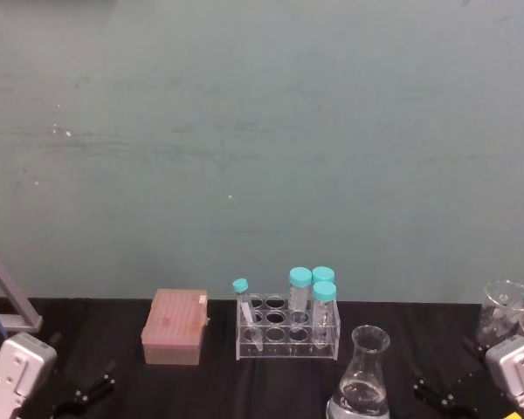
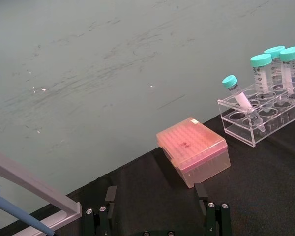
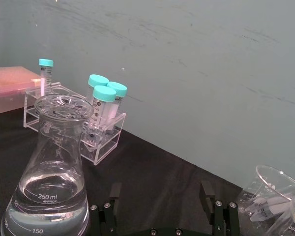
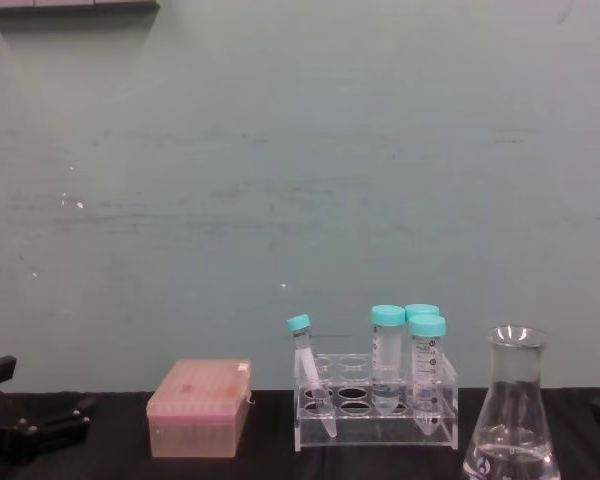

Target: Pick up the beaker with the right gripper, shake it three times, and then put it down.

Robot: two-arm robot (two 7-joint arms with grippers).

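Observation:
The beaker (image 1: 360, 384) is a clear conical flask standing upright on the black table, with a little clear liquid in its base. It also shows in the chest view (image 4: 513, 420) and large in the right wrist view (image 3: 56, 172), marked 250 ml. My right gripper (image 1: 441, 390) rests low to the right of it, apart from the glass, open with nothing between its fingers (image 3: 161, 194). My left gripper (image 1: 87, 388) is parked at the near left, open and empty (image 2: 156, 194).
A clear rack (image 1: 288, 336) of teal-capped tubes stands behind the flask, and a pink tip box (image 1: 175, 327) is left of it. A glass beaker holding tubes (image 1: 504, 310) sits at the far right. A metal stand (image 1: 4, 297) leans at the left edge.

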